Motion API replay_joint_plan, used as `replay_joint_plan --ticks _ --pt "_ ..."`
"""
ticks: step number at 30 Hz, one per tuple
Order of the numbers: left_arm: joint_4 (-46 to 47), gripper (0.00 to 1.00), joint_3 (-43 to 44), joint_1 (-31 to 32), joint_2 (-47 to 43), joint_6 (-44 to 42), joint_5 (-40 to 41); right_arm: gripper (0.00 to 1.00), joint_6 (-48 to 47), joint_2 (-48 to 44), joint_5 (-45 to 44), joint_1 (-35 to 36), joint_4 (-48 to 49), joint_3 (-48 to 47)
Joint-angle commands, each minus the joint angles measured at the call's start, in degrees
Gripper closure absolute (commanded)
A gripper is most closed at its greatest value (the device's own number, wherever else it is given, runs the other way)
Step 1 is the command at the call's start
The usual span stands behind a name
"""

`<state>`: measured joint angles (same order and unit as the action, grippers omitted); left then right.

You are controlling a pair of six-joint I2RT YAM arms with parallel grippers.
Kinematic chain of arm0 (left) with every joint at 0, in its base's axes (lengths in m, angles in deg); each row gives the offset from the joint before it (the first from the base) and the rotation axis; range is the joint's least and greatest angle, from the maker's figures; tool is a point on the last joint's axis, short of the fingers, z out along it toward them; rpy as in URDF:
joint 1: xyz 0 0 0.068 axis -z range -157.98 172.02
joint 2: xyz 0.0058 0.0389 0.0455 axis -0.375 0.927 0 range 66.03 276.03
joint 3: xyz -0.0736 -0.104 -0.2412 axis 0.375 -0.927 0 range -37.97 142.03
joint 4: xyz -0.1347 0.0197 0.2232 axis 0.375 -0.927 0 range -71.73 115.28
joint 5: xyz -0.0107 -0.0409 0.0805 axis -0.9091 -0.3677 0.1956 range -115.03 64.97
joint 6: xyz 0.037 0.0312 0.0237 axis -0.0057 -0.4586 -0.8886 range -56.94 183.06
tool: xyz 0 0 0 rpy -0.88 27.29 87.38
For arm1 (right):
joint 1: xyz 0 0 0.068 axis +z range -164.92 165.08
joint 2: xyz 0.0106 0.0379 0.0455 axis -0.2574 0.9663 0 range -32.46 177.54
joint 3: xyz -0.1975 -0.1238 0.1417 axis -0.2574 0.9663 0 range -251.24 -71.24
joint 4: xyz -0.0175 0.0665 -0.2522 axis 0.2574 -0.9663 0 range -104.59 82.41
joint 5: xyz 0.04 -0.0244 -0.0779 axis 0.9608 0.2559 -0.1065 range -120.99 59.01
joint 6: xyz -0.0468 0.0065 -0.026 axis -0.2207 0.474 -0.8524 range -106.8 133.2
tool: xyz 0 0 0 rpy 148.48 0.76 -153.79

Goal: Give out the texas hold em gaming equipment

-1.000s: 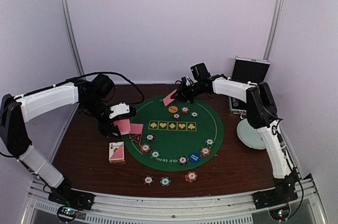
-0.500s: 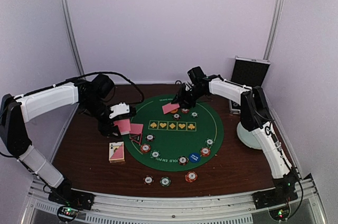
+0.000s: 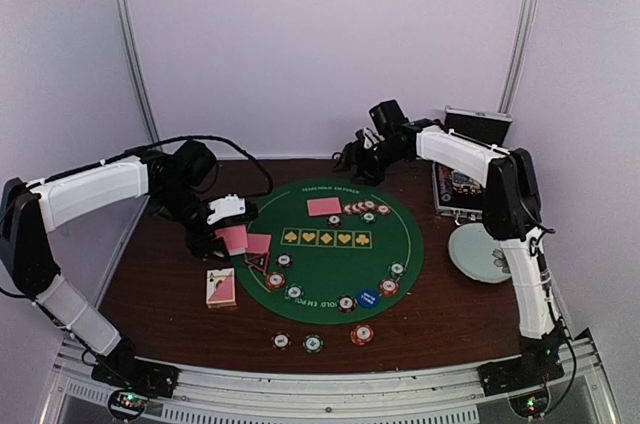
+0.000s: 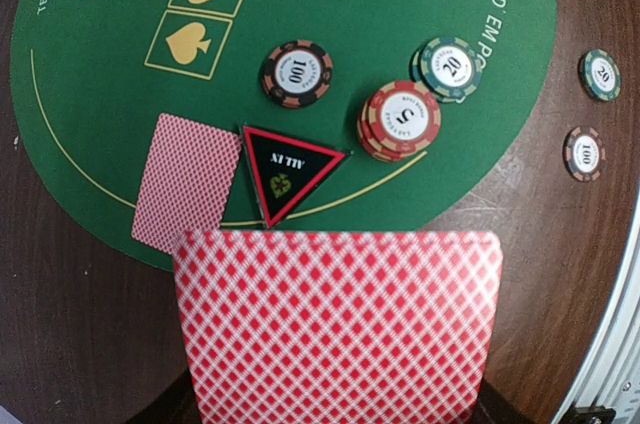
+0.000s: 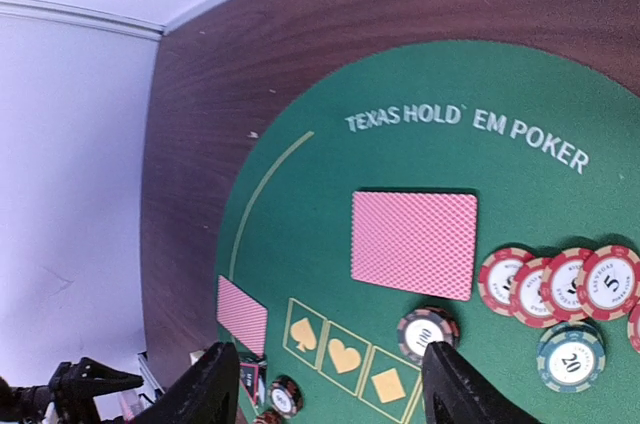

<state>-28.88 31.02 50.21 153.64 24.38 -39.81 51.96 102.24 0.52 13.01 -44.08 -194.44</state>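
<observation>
Your right fingers point(image 5: 205, 394) have just let go. The dealt card point(image 3: 324, 206) that hung in them a second ago now lies face down on the far side of the mat point(image 3: 400, 234), beside a row of chips point(image 3: 366, 209). I'd judge that seat served. The right fingers stand apart and empty, lifted clear above it. Your left fingers point(image 3: 213, 240) stay clamped on the deck of cards, held over the mat's near-left edge by a second card point(image 4: 185, 179) lying there. It looks next to deal.
</observation>
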Motion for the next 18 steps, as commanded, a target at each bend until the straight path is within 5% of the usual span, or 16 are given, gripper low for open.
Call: replay_joint_plan --ticks 1,18 --pt "0.42 0.89 0.52 0.03 -2.15 -0.02 -1.05 0.34 2.63 -4.49 4.98 0.08 7.67 3.52" --pt "-0.40 0.89 4.47 0.03 -0.86 2.69 -2.17 0.21 20.37 -22.98 12.67 16.31 43.62 43.96"
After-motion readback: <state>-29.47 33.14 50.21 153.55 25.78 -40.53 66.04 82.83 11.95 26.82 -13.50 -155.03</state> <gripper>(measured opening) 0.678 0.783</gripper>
